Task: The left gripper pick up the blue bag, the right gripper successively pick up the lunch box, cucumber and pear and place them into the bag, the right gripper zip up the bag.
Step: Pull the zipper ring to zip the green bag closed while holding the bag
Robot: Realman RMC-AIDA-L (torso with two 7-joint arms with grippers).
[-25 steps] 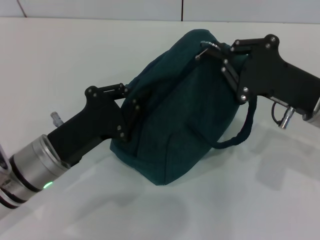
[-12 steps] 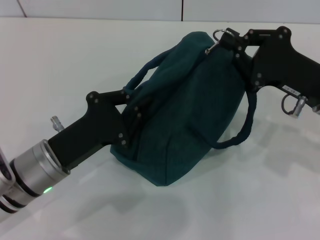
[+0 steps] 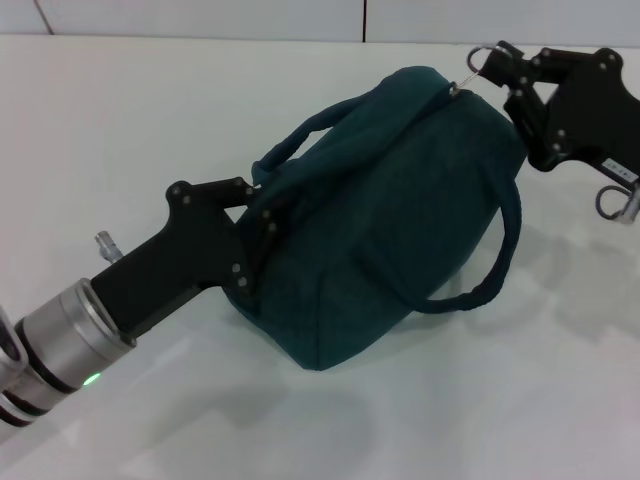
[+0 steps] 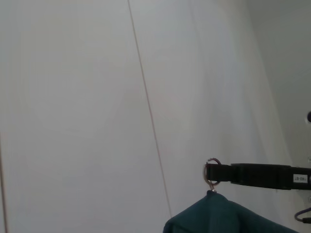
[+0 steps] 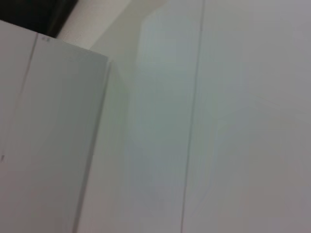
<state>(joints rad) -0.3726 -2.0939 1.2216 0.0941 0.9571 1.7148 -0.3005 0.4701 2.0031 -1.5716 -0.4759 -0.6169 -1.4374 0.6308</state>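
The blue bag point(image 3: 390, 220) stands upright on the white table, bulging, with its top drawn closed. My left gripper point(image 3: 258, 205) is shut on the bag's near-left end, beside one handle point(image 3: 300, 140). At the far-right end of the bag, my right gripper point(image 3: 502, 62) is shut on the ring zipper pull point(image 3: 482, 52). The left wrist view shows that ring zipper pull point(image 4: 212, 171) in the right gripper point(image 4: 210, 173) above a corner of the bag point(image 4: 218, 218). The lunch box, cucumber and pear are out of view.
The other handle point(image 3: 490, 270) hangs loose off the bag's right side over the white table point(image 3: 150, 110). A wall with a dark seam point(image 3: 364, 20) runs along the back edge. The right wrist view shows only pale panels.
My right gripper has moved right and back with the zipper pull, stretching the bag's top to the right. The left gripper has kept its hold and shifted slightly.
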